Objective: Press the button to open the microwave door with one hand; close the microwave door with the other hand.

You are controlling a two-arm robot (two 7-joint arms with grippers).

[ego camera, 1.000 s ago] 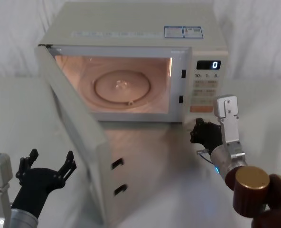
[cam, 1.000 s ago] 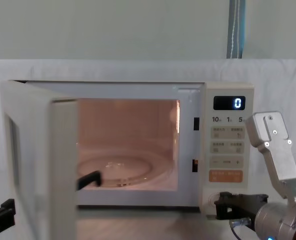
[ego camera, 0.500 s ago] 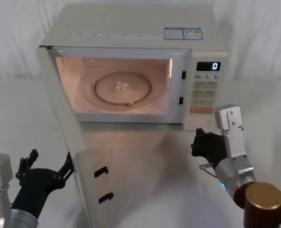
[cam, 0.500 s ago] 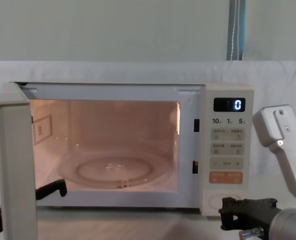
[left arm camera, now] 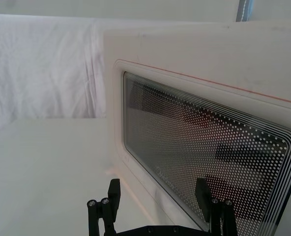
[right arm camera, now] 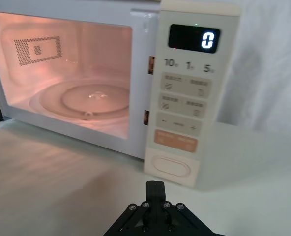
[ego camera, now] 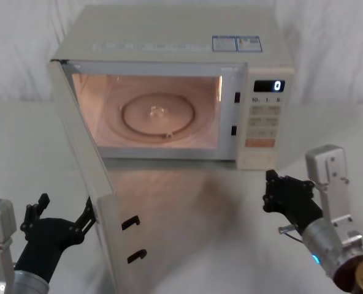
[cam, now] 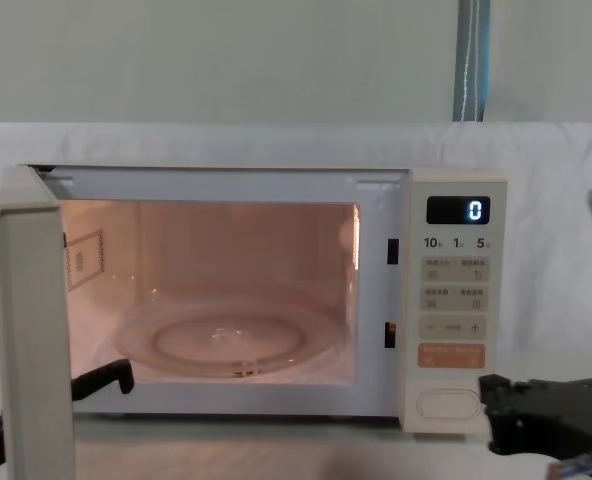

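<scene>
The cream-white microwave [ego camera: 169, 37] stands with its cavity lit and its display reading 0. The microwave door [ego camera: 91, 160] hangs wide open, swung out toward me on its left hinge; in the chest view I see it edge-on [cam: 34, 340]. The button [right arm camera: 171, 166] is the oval key at the bottom of the key panel [cam: 446, 403]. My right gripper [ego camera: 270, 191] is shut and holds nothing, a short way in front of the button and apart from it [right arm camera: 155, 186]. My left gripper [ego camera: 67, 207] is open beside the door's outer face, its fingers [left arm camera: 114, 189] spread before the dotted window [left arm camera: 209, 142].
A glass turntable [ego camera: 158, 114] lies inside the cavity. White cloth covers the table [ego camera: 194, 245] and the wall behind. An orange key [right arm camera: 175, 141] sits just above the button.
The door swung from partly open to fully open, then stopped. My right gripper drew back from the button, toward me and to the right. The left gripper stayed put.
</scene>
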